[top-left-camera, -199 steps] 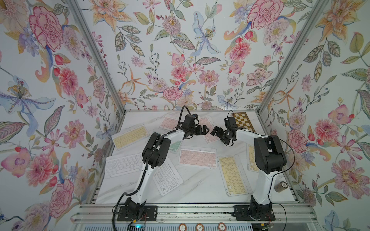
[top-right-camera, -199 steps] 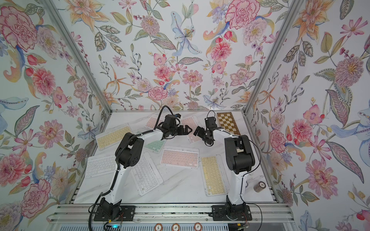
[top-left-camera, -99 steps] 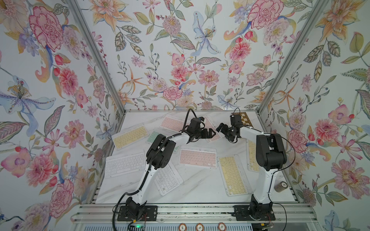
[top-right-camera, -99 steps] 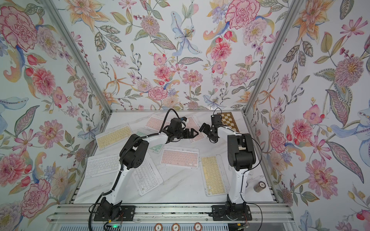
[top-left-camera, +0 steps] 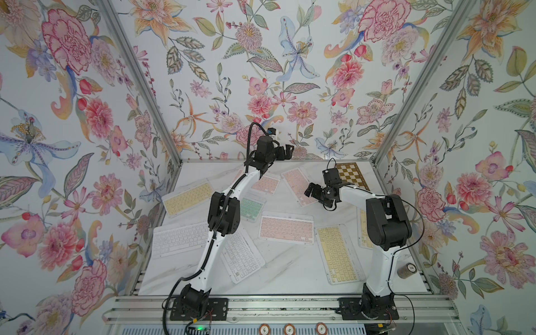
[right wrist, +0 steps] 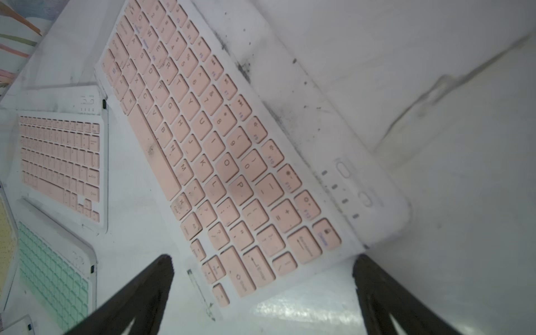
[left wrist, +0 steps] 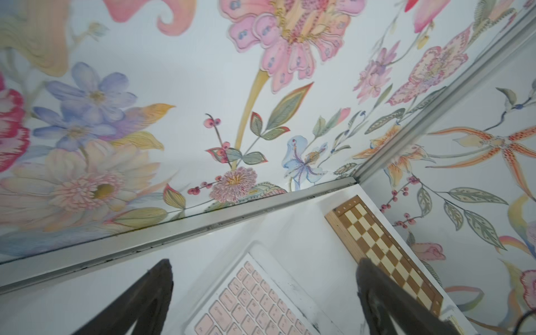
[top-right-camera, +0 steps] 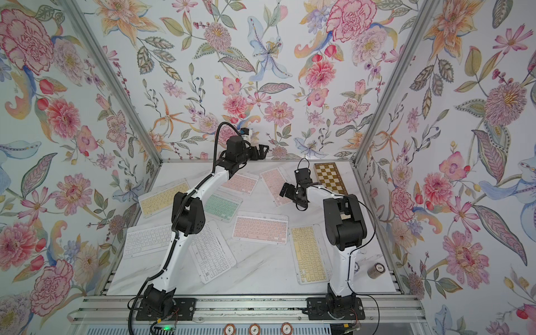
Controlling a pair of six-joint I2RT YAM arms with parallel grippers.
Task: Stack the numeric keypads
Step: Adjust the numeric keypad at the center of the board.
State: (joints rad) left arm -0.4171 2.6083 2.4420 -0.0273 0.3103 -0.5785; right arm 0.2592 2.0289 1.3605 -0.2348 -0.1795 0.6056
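Several keypads lie scattered flat on the white marble table (top-left-camera: 290,275): pink (top-left-camera: 285,229), mint (top-left-camera: 252,206), yellow (top-left-camera: 338,255) and white (top-left-camera: 179,239) ones. A tilted pink keypad (top-left-camera: 297,185) (right wrist: 208,145) lies at the back. My right gripper (top-left-camera: 311,191) (right wrist: 262,258) hovers open just off its near end, with nothing between the fingers. My left gripper (top-left-camera: 287,152) (left wrist: 265,262) is raised high near the back wall. It is open and empty, with that keypad's far end (left wrist: 252,301) below it.
A brown-and-cream chessboard (top-left-camera: 352,175) (left wrist: 377,240) lies in the back right corner. A small round container (top-left-camera: 406,269) stands at the table's right edge. Another pink keypad (right wrist: 61,159) and the mint one (right wrist: 52,275) lie beside the tilted one. Floral walls enclose three sides.
My left gripper has lifted up and back from the tilted pink keypad towards the back wall. My right gripper has shifted only slightly and stays open.
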